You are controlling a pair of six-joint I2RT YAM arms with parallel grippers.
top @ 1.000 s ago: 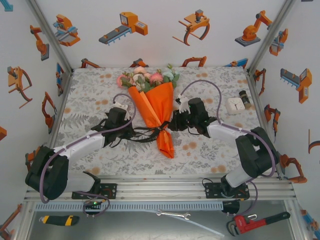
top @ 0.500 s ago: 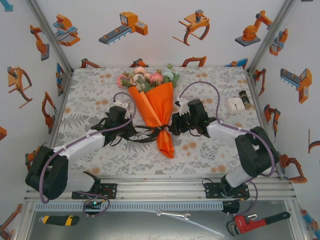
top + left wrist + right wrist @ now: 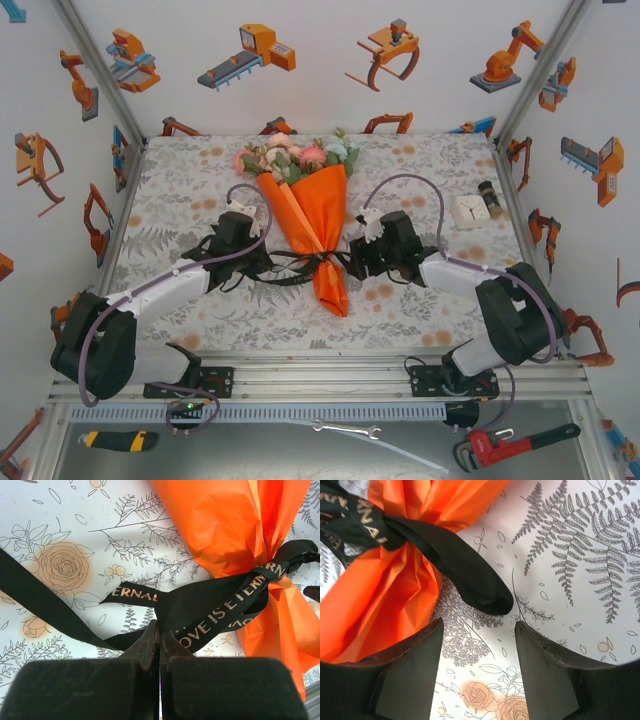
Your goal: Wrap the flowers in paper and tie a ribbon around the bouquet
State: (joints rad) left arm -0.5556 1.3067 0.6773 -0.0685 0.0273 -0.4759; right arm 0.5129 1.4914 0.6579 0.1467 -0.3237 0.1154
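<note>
Nearest me, my left end effector (image 3: 160,630) is pressed together, pinching the black ribbon (image 3: 215,605) at 9 o'clock of the knot. My right end effector (image 3: 479,625) stands spread at 3 o'clock, and a free ribbon loop lies on the bench (image 3: 180,190) just ahead of its fingers. The ribbon already cinches the orange paper (image 3: 225,525) at the waist of the bouquet (image 3: 315,225), which lies mid-bench with the flowers (image 3: 290,155) at 12 o'clock. I judge I am tying. Next I need to regrip that loose loop on the right and pull against my left hold. Compared with a second ago, my right jaws have widened and let the ribbon go. That arm has also drawn slightly nearer.
</note>
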